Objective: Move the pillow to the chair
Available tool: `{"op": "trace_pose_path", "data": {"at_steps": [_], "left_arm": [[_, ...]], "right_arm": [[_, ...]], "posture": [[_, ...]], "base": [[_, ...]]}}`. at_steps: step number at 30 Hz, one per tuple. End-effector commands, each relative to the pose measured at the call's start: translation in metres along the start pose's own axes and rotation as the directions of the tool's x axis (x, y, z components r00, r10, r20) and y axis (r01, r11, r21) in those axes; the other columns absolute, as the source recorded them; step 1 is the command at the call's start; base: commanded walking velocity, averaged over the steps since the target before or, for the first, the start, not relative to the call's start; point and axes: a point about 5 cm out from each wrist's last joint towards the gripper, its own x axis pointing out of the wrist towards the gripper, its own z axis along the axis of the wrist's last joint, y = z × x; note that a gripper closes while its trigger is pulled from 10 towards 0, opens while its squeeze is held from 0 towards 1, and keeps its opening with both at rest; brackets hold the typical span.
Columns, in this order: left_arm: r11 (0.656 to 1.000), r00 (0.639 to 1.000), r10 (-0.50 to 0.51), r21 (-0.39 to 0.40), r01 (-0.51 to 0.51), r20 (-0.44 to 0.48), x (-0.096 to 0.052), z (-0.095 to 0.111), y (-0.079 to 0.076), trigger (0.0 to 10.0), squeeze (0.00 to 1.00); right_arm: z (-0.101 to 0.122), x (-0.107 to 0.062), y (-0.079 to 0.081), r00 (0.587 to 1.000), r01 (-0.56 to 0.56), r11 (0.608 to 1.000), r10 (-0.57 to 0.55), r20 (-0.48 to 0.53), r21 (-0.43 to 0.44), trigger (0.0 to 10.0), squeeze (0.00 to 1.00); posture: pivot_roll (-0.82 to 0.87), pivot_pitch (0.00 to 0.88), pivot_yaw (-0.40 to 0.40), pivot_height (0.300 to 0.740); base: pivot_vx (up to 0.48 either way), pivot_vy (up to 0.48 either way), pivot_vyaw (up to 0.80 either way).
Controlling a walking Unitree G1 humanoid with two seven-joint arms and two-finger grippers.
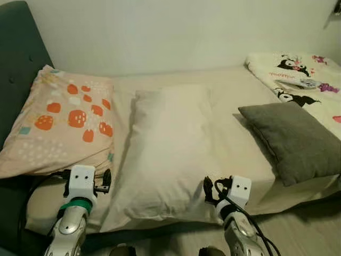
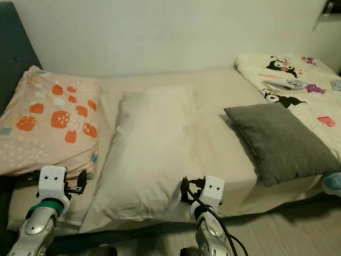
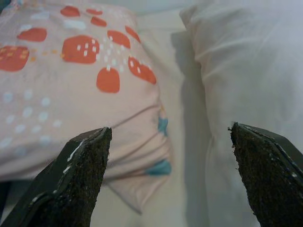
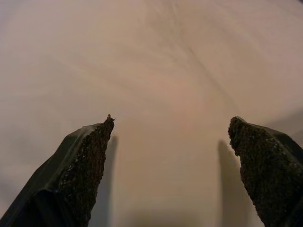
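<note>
You're looking at a bedroom in a home. A bed (image 1: 224, 138) with a cream sheet runs along a plain wall (image 1: 176, 32), with a dark padded headboard (image 1: 18, 58) at its left end. On it lie a white pillow (image 1: 165, 149), a patterned pillow (image 1: 64, 122), a grey cushion (image 1: 293, 138) and a cartoon-print blanket (image 1: 303, 77).

Both silver arms reach forward from the lower frame edge, wrists raised, with the left gripper (image 3: 168, 175) and the right gripper (image 4: 173, 165) each holding its two black fingers (image 3: 78, 179) spread wide apart, grasping nothing.
</note>
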Motion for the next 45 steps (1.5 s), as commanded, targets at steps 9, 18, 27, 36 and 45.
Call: {"op": "trace_pose_path", "data": {"at_steps": [9,18,27,36,45], "left_arm": [[0.995,0.999,-0.002,-0.099,-0.002,-0.042,-0.014,-0.019,0.002,10.0,0.00],[0.979,0.998,-0.064,-0.197,0.059,-0.021,0.002,-0.032,-0.014,10.0,1.00],[0.953,0.993,-0.119,-0.281,0.110,-0.016,0.019,-0.031,-0.008,10.0,1.00],[0.885,0.978,-0.180,-0.451,0.115,-0.103,0.027,-0.051,-0.008,10.0,1.00],[0.693,0.912,-0.370,-0.706,0.145,-0.177,0.015,-0.076,-0.043,10.0,1.00]], "right_arm": [[0.011,0.008,-0.011,0.992,0.113,0.975,-0.121,0.030,0.191,10.0,0.00],[0.041,0.038,0.004,0.992,0.075,0.847,-0.116,0.045,0.527,10.0,1.00],[0.049,0.047,0.025,0.998,-0.062,0.767,0.028,0.062,0.639,10.0,1.00],[0.042,0.048,0.035,0.992,-0.116,0.671,0.109,0.058,0.732,10.0,1.00],[0.002,0.033,0.059,0.957,-0.141,0.695,0.277,-0.081,0.705,10.0,1.00]], "posture": [[0.06,0.075,0.067,0.589],[0.04,0.129,0.117,0.589],[0.03,0.180,0.101,0.589],[-0.05,0.237,0.063,0.589],[-0.06,0.253,0.037,0.589]], "base": [[0.000,0.000,0.00],[0.000,0.000,0.00],[0.000,0.000,0.00],[0.000,0.000,0.00],[0.000,0.000,0.00]]}}
